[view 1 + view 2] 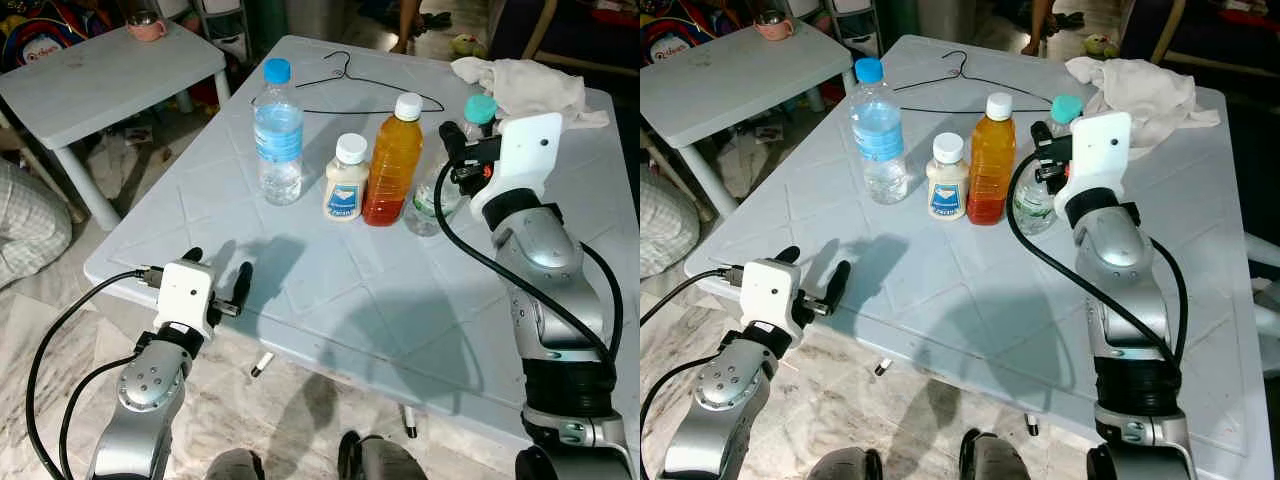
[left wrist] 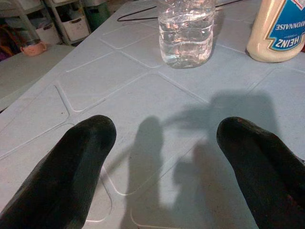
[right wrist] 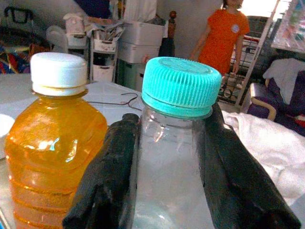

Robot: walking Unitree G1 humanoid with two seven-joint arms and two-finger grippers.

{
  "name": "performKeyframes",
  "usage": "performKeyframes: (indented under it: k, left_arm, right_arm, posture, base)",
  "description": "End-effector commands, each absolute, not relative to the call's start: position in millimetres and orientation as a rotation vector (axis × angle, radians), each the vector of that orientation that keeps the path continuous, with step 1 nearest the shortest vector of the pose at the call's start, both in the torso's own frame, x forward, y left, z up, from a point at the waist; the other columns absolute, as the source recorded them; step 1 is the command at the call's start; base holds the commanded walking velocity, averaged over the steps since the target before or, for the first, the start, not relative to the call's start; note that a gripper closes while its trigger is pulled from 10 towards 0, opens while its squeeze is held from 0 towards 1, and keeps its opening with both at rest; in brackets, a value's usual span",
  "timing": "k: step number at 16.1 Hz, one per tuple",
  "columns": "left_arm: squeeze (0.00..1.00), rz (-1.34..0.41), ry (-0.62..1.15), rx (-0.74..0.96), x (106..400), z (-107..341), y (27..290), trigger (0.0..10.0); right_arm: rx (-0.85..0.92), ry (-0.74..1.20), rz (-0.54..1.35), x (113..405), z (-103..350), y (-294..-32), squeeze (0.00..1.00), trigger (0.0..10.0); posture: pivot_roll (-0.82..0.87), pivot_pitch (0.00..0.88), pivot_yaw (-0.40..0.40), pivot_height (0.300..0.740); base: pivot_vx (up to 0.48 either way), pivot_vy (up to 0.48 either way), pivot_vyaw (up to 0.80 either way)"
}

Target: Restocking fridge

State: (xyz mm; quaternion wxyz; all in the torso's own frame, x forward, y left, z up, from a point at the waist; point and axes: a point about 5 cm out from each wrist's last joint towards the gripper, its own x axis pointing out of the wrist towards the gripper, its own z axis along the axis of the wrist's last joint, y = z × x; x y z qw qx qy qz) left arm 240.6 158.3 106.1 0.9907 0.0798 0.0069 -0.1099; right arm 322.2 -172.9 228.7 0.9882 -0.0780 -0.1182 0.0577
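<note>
Pale blue desk (image 1: 330, 300) carried four containers in a row around its middle, likely staged for the fridge: water bottle (image 1: 277, 130), mayo jar (image 1: 347, 178), juice bottle (image 1: 393, 160), and a teal-capped bottle (image 3: 178, 152). Right pincer (image 3: 174, 181) sat around that last bottle just below its cap, a black finger on each side, apparently gripping it for lifting. Left pincer (image 1: 215, 275) hovered spread at the near edge; from it, the water bottle stood at about one o'clock.

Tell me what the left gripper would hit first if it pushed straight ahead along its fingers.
Probably the blue-capped water bottle: it stands nearly dead ahead of the open left gripper, with bare table between. The mayonnaise bottle sits off to one side.
</note>
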Motion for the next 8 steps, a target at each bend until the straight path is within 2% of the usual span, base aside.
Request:
performKeyframes:
  k: [1, 2, 3, 4, 6, 8]
  left_arm:
    - [0.0, -0.223, 0.022, 0.172, 238, 105, 159, 10.0]
    - [0.0, -0.223, 0.021, 0.171, 238, 106, 159, 10.0]
    - [0.0, -0.212, 0.025, 0.173, 238, 105, 159, 10.0]
    - [0.0, -0.176, 0.06, 0.168, 239, 102, 160, 10.0]
    - [0.0, -0.163, 0.087, 0.143, 240, 98, 159, 10.0]
    - [0.0, -0.172, 0.083, 0.146, 240, 97, 156, 10.0]
  right_arm:
    - [-0.131, -0.192, 0.095, 322, 219, -177, 0.0, 2.8]
    - [-0.122, -0.191, 0.086, 321, 218, -177, 0.0, 0.8]
    - [-0.12, -0.201, 0.081, 319, 218, -177, 0.0, 4.5]
    - [-0.122, -0.234, 0.067, 317, 221, -176, 0.0, 10.0]
    - [-0.16, -0.275, 0.031, 312, 223, -177, 0.0, 10.0]
    - [-0.16, -0.286, -0.029, 303, 219, -180, 0.0, 10.0]
  posture:
    - [0.05, 0.126, 0.014, 0.74]
    - [0.05, 0.129, 0.016, 0.74]
    - [0.05, 0.127, 0.018, 0.74]
    - [0.05, 0.124, 0.019, 0.74]
    - [0.04, 0.118, 0.018, 0.74]
    - [0.03, 0.118, 0.014, 0.74]
  base:
    - [0.0, 0.0, 0.0]
    - [0.0, 0.0, 0.0]
    - [0.0, 0.0, 0.0]
    - [0.0, 0.0, 0.0]
    - [0.0, 0.0, 0.0]
    - [-0.311, 0.0, 0.0]
